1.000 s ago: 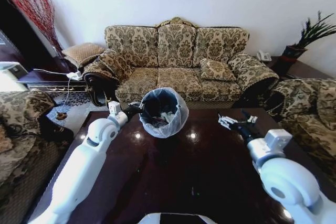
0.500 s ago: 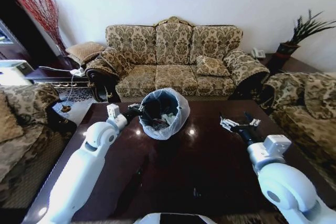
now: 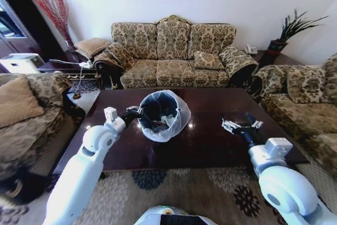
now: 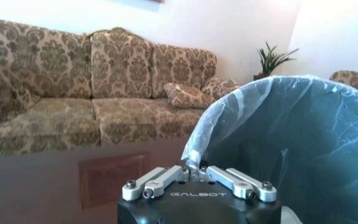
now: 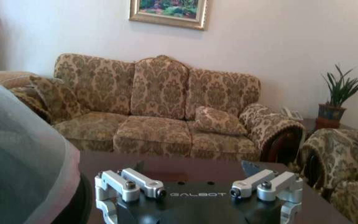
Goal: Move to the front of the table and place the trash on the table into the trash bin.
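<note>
Your bin (image 3: 164,114) is held up over the worktop (image 3: 210,146), left of centre, with trash (image 3: 160,121) inside. Left gripper (image 3: 134,113) is at the bin's left rim, jaws closed on the bag's edge (image 4: 195,156). Right gripper (image 3: 240,126) hovers over the worktop's right half, well apart from the bin, jaws spread wide, empty.

trash (image 3: 160,122): inside trash bin (image 3: 163,114), items too small to identify
table (image 3: 210,140): near edge partly hidden by both arms
</note>
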Robot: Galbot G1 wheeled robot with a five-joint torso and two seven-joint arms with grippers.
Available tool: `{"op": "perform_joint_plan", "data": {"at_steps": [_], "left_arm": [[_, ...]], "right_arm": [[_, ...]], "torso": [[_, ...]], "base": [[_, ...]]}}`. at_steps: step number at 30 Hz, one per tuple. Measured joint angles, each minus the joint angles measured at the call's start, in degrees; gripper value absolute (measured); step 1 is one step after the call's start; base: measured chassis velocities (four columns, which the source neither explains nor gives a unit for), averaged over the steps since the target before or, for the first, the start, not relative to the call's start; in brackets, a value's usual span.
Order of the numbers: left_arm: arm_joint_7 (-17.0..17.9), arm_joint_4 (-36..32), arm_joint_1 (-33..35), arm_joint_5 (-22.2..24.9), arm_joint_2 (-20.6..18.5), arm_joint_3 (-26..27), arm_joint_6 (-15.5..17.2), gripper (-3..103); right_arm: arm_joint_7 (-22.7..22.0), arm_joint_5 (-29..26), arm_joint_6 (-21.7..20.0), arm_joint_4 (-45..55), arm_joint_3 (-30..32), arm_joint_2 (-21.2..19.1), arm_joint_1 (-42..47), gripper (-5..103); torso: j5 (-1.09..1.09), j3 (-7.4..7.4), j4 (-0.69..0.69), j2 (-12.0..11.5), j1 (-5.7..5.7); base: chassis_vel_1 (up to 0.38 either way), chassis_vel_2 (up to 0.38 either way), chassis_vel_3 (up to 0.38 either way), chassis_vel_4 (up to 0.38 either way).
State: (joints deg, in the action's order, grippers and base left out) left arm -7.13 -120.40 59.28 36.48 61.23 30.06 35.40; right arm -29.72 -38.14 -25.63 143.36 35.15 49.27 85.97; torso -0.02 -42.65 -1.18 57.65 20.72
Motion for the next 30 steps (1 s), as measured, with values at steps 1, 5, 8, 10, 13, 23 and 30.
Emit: {"op": "perform_joint_plan", "data": {"at_steps": [1, 5, 8, 10, 13, 23, 30], "left_arm": [[-0.1, -0.1, 0.2, 0.3, -0.3, 0.4, 0.0, 2], [-0.2, -0.2, 0.5, 1.0, -0.6, 1.2, -0.4, 2], [-0.3, -0.4, 1.6, 2.0, -0.6, 2.3, -0.9, 2], [-0.4, -0.6, 2.0, 2.2, -0.5, 2.6, -0.9, 2], [-0.8, -0.7, 2.9, 2.2, -0.4, 3.3, -1.0, 2], [-1.8, 0.5, 3.6, 0.9, -0.8, 4.2, -1.1, 2], [-2.0, 1.4, 3.7, 0.1, -1.1, 4.5, -1.1, 2]], "right_arm": [[0.4, 0.5, 0.6, 0.0, -0.2, 0.1, 0.0, 100], [0.6, 0.8, 1.0, 0.0, -0.3, 0.4, -0.1, 100], [0.5, 0.8, 1.0, 0.0, 0.4, 0.7, -0.2, 100], [0.5, 0.8, 1.0, 0.0, 0.5, 0.8, -0.2, 100], [0.5, 0.8, 1.2, -0.1, 0.9, 1.1, -0.2, 100], [0.8, 2.4, 2.0, -0.7, 1.6, 2.1, -0.4, 100], [1.0, 2.5, 2.2, -1.2, 3.5, 2.6, -0.3, 100]], "torso": [[0.01, 0.00, 0.01, 0.0, -0.01], [0.03, 0.03, 0.01, 0.0, -0.06], [0.02, 0.03, 0.01, 0.0, -0.06], [0.02, 0.02, 0.02, 0.0, -0.04], [0.01, -0.02, 0.01, 0.0, 0.05], [0.01, 0.01, 0.01, 0.0, -0.02], [0.02, 0.00, 0.01, 0.0, -0.01]], "base": [[0.308, -0.335, -0.330, 0.302], [0.222, -0.258, -0.212, 0.259], [0.083, -0.124, -0.106, 0.096], [0.011, -0.019, -0.035, 0.034], [-0.017, 0.065, 0.046, -0.039], [0.007, 0.051, 0.043, 0.013], [0.076, 0.052, 0.054, 0.076]]}}
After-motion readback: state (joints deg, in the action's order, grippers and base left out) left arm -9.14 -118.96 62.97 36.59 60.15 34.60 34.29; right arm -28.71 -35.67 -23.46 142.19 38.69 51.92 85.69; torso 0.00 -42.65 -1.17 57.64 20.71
